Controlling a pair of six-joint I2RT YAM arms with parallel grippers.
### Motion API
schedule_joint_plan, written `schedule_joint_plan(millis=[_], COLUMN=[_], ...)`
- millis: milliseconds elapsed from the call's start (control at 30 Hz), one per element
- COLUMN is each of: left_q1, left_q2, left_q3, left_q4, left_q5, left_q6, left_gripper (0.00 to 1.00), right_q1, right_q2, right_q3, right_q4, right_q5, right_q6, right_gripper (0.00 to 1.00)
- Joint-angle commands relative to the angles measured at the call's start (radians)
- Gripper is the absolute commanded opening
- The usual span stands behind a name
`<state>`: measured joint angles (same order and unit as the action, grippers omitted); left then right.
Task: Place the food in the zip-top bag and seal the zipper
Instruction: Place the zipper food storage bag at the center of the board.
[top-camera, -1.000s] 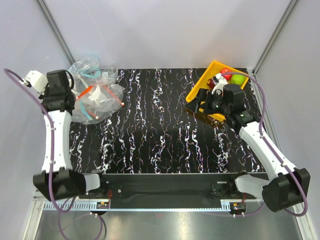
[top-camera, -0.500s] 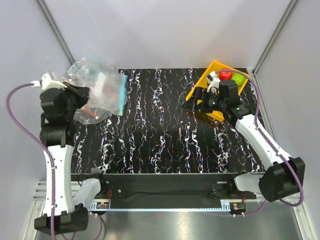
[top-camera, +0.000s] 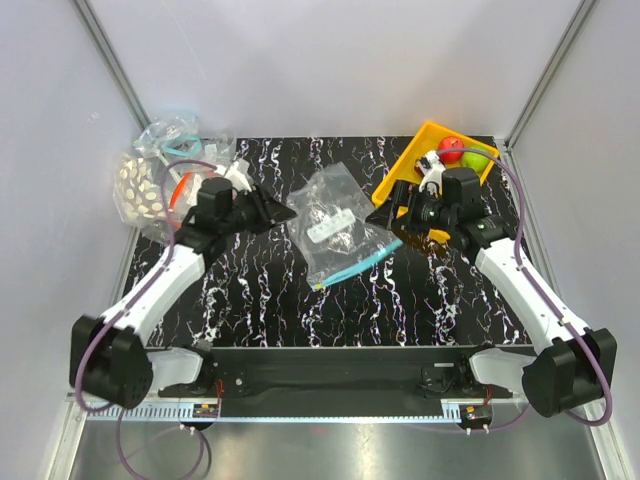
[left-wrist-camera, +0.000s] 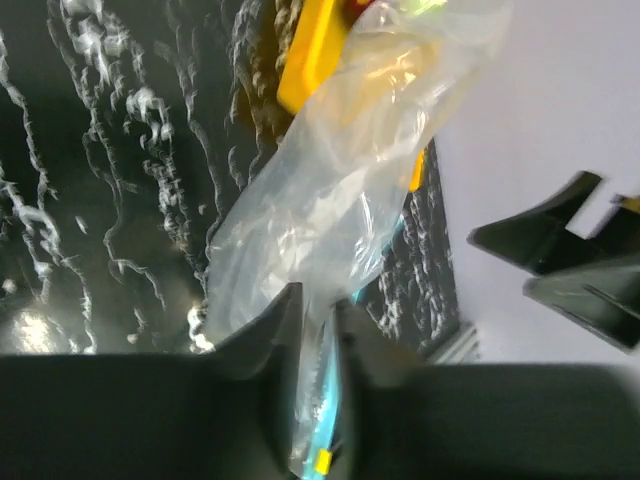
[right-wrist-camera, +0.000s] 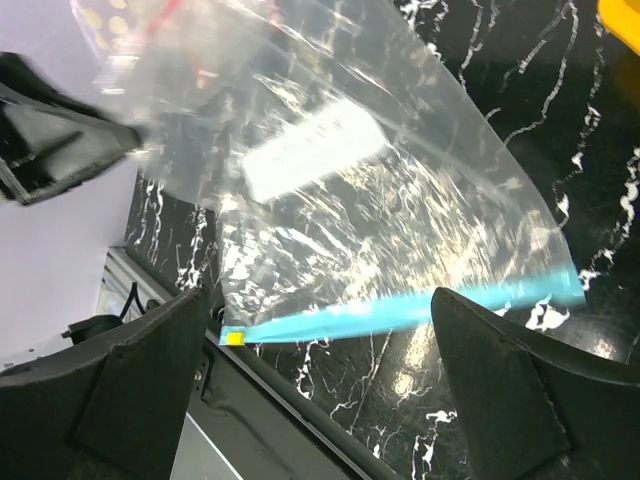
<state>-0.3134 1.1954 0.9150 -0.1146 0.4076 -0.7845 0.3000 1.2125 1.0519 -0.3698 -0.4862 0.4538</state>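
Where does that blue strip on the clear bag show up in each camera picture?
Top external: the zipper lies slanting at mid-table.
Left wrist: zipper at bottom centre, running off the lower edge.
Right wrist: zipper across the lower middle.
Shared landmark: the yellow tray, in all three.

The right arm (top-camera: 500, 265) hides part of the yellow plastic tray (top-camera: 402, 168). Blur smears the clear crinkly teal-strip bag (left-wrist-camera: 330, 200) between the fingers of the left gripper (left-wrist-camera: 315, 300).

The left arm (top-camera: 160, 285) lies low, reaching forward and to the right, and the left gripper (top-camera: 283, 212) points right with its jaws a narrow slit apart. The right arm (top-camera: 520, 285) stretches forward with its wrist turned left, and the right gripper (top-camera: 392, 222) has its jaws spread wide.
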Motion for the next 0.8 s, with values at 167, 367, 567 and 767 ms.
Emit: schedule_joint_plan(millis=[167, 367, 567, 767], left_q1=[-0.019, -0.167, -0.178, -0.329], left_q2=[-0.032, -0.039, -0.094, 0.096], left_q3=[0.025, 0.143, 0.018, 0.288], left_q4=[-0.142, -0.278, -0.045, -0.342], left_q5=[-0.275, -0.485, -0.432, -0.402], left_q6=[0.203, 0.37, 0.381, 0.585], left_gripper=[0.99, 0.99, 0.99, 0.99], right_q1=[-0.004, -0.004, -0.004, -0.004], right_q2=[-0.051, -0.103, -0.168, -0.252], right_q3=[-0.018, -0.068, -0.148, -0.191], right_q4=[-0.067, -0.096, -0.139, -0.188], right_q5=[0.099, 0.248, 0.368, 0.523], right_q6=[0.0, 0.043, 0.092, 0.161], right_gripper=[1.0, 0.97, 0.93, 0.91])
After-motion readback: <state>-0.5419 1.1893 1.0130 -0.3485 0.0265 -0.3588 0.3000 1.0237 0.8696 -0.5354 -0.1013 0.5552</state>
